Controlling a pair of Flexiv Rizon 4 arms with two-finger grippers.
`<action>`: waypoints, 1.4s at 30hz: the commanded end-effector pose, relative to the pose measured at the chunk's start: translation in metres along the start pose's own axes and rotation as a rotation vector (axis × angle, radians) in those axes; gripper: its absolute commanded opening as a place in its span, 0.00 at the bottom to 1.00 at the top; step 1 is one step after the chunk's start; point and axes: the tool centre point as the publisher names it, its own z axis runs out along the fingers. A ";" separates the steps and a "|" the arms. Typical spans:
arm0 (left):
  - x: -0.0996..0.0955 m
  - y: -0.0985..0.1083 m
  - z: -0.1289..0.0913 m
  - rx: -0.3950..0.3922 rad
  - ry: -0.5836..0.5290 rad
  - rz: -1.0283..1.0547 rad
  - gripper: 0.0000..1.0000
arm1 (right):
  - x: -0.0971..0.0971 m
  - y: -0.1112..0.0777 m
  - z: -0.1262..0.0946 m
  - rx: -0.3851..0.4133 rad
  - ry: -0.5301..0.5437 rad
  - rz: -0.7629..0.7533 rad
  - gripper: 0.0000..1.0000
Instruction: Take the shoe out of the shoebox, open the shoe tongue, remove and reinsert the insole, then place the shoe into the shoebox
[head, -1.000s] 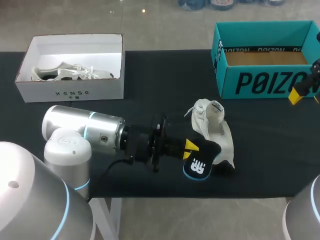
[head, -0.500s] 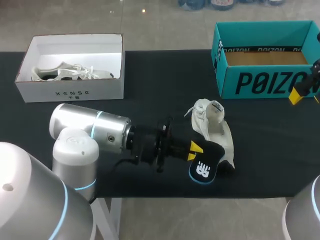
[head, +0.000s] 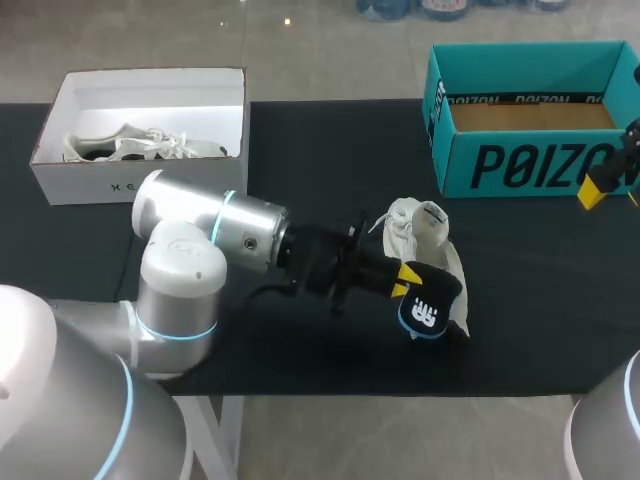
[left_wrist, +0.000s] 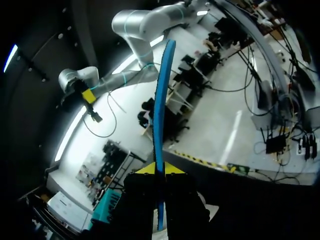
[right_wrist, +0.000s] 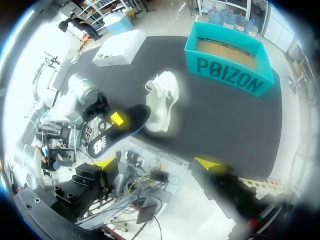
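Observation:
A white shoe (head: 428, 248) stands on its sole on the black table (head: 300, 150), right of the middle. My left gripper (head: 405, 280) is shut on a black insole (head: 430, 306) with a blue rim, holding it above the shoe's near end. Seen edge-on in the left wrist view, the insole (left_wrist: 161, 100) rises as a thin blue strip from between the two yellow tips of the gripper (left_wrist: 159, 169). My right gripper (head: 605, 185) hangs high at the right edge in front of the teal shoebox (head: 530, 110). Its fingers stand wide open, far above the shoe (right_wrist: 162, 97) and the insole (right_wrist: 117, 132).
A white box (head: 140, 130) holding another white shoe (head: 135, 145) stands at the back left. The teal shoebox (right_wrist: 230, 62) is open at the back right, with a brown bottom showing. My left arm (head: 220, 230) stretches across the table's front middle.
My left arm has swung to the right and away from the front edge, carrying the insole closer to the shoe. The right arm has not moved.

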 end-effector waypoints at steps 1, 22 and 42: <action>-0.004 0.019 0.014 0.017 0.062 -0.012 0.00 | 0.000 0.003 0.000 0.006 -0.001 0.001 1.00; 0.006 0.056 0.016 -0.011 0.126 -0.045 0.00 | 0.000 0.003 0.000 0.006 -0.001 0.001 1.00; -0.007 0.103 0.024 -0.126 0.101 -0.054 0.00 | 0.000 0.003 0.000 0.006 -0.001 0.001 1.00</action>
